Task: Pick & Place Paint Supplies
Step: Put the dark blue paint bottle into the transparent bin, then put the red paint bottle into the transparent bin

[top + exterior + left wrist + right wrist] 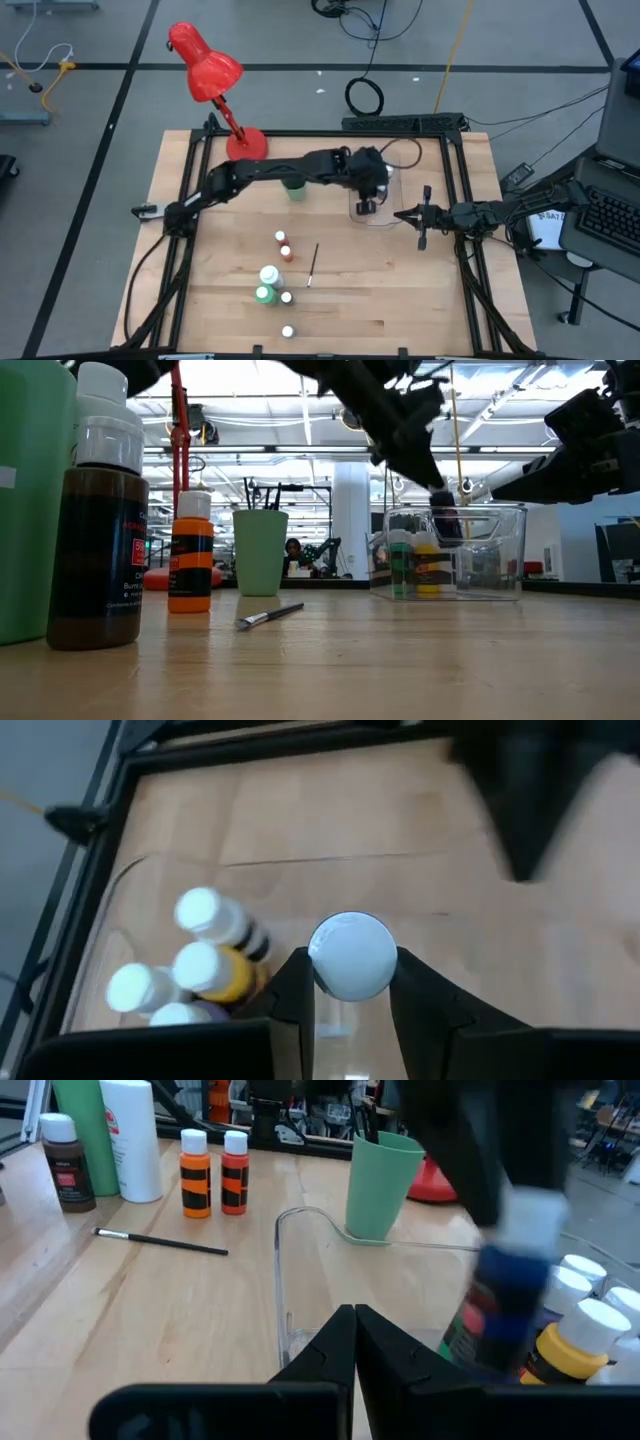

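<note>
My left gripper [366, 205] reaches over the clear plastic tray [385, 218] at the table's far right, shut on a small dark-blue, white-capped paint bottle [508, 1295]. Several small bottles [205, 965] stand in the tray beside it. On the near middle of the table stand two orange bottles [283, 245], a big white bottle [268, 274], a big green one [263, 294] and two small ones [287, 313]. A thin brush [313, 265] lies flat near them. My right gripper [424, 215] waits shut at the tray's right side. My left gripper pinches the blue bottle between its two fingers [415, 995], by the white cap [350, 955]. The fingers slant down from the table's left. The bottle hangs roughly upright, cap up, over the tray [455, 550] and clear of the table.
A green cup [294, 188] with dark handles sticking out stands left of the tray. A red desk lamp [210, 70] stands at the far left edge. A black frame [460, 180] borders the table. Bare wood lies between the tray and the bottles.
</note>
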